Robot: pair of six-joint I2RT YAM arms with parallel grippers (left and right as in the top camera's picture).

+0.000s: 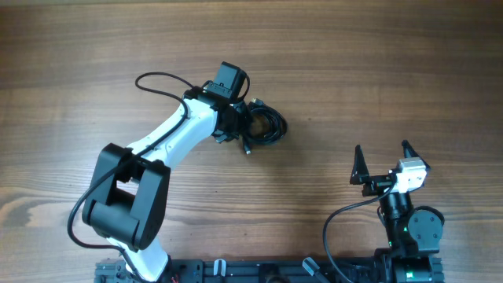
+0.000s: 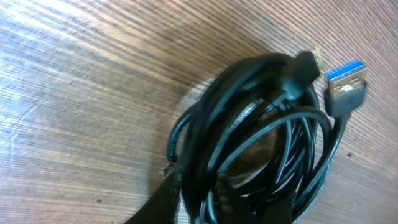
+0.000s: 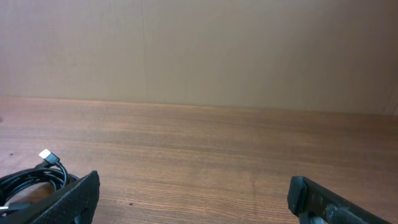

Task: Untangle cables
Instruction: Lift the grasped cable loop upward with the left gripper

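Observation:
The cables are a bundle of thin black cords coiled in loops on the wooden table. In the left wrist view the cables fill the lower right, with a blue USB plug sticking out at the upper right. My left gripper is down on the bundle's left edge. Its fingers sit on either side of several strands and look shut on them. My right gripper is open and empty, well to the right of the bundle. The cables show at the lower left of the right wrist view.
The left arm's own thicker black wire loops over the table to the left of the bundle. The right arm's wire curls near the front edge. A wall stands behind the table in the right wrist view.

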